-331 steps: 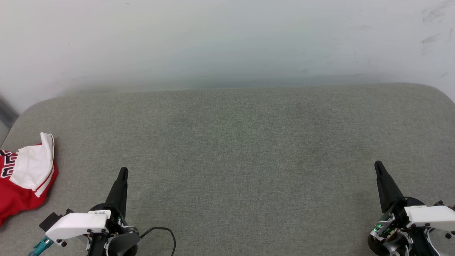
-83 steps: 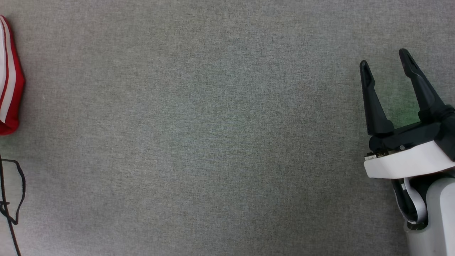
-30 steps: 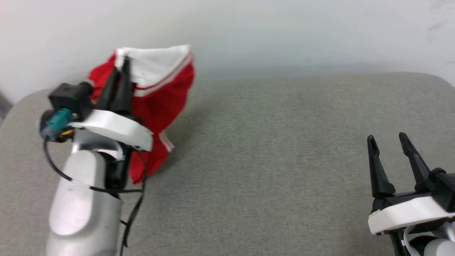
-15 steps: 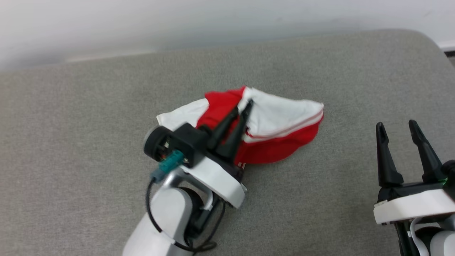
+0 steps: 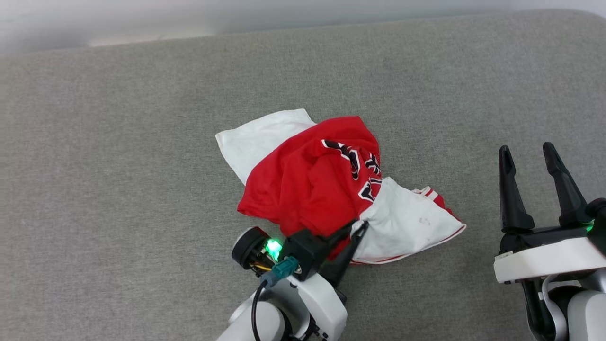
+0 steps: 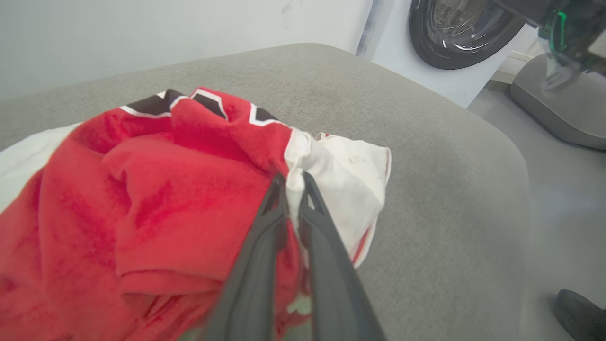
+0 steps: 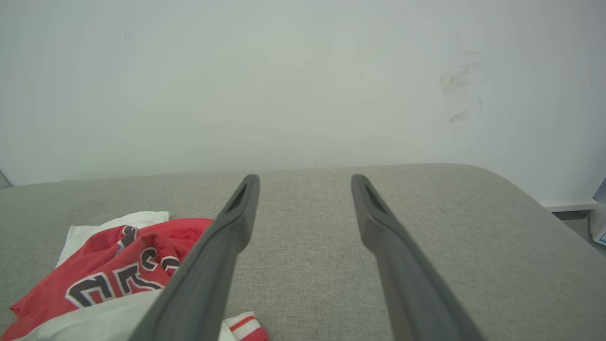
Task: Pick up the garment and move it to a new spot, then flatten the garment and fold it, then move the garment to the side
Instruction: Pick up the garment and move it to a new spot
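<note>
The garment [image 5: 312, 184], a red jersey with white sleeves and black white-outlined letters, lies crumpled in the middle of the grey padded surface [image 5: 118, 189]. My left gripper [image 5: 358, 226] sits at its near edge, shut on a fold where the red cloth meets a white sleeve. In the left wrist view the two fingers [image 6: 265, 237] pinch that fold of the garment [image 6: 156, 199] at their tips. My right gripper [image 5: 525, 152] stands open to the right, apart from the cloth, with nothing between its fingers. In the right wrist view the right gripper [image 7: 305, 177] points at the wall, with the garment [image 7: 118, 274] at lower left.
A white wall [image 7: 303, 85] runs behind the surface. The surface's rounded right end [image 6: 497, 156] drops to the floor, where a washing machine door [image 6: 464, 28] and a grey base [image 6: 554, 109] stand. A dark shoe-like shape [image 6: 577, 308] lies at the floor's lower right.
My left gripper carried the garment from the far left to the middle and lowered it onto the surface, still pinching it. The head view tilted down. The right gripper opened.
</note>
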Available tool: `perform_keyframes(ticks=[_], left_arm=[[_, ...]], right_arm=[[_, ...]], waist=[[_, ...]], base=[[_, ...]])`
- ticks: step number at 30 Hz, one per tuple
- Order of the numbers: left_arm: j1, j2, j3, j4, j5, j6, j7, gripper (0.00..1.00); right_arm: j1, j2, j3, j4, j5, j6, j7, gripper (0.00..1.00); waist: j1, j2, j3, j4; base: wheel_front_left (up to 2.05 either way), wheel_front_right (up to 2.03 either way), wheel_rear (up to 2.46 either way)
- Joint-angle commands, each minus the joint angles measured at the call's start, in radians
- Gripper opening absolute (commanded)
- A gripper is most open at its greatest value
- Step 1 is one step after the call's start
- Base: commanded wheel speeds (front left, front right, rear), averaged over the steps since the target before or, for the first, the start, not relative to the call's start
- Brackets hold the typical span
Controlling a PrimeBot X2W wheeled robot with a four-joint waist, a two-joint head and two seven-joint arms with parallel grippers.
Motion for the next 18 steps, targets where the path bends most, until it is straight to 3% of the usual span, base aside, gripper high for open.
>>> perform_keyframes(ticks=[1,2,9,18], left_arm=[[0.01,-0.005,-0.01,0.002,-0.005,-0.001,-0.017,0.84],[0.012,-0.008,-0.016,0.003,-0.009,-0.001,-0.027,1.0],[0.01,-0.025,-0.001,-0.006,-0.034,0.021,-0.13,1.0],[0.049,-0.004,0.133,-0.008,-0.032,0.144,-0.184,1.0]], right_arm=[[-0.004,0.002,0.0,0.005,-0.001,0.0,-0.003,1.0],[-0.001,0.002,0.0,0.007,-0.001,0.0,-0.001,1.0],[0.036,0.002,0.002,0.012,-0.016,0.0,0.017,1.0],[0.121,0.002,0.014,0.006,-0.014,0.0,0.056,1.0]], waist=[[-0.0002,-0.0001,-0.018,0.008],[-0.0002,-0.0001,-0.028,0.011],[-0.0002,-0.0001,-0.114,0.027],[-0.0002,-0.0001,-0.206,0.036]], base=[[0.0,0.0,0.0],[0.0,0.0,0.0],[0.0,0.0,0.0],[0.0,0.0,0.0]])
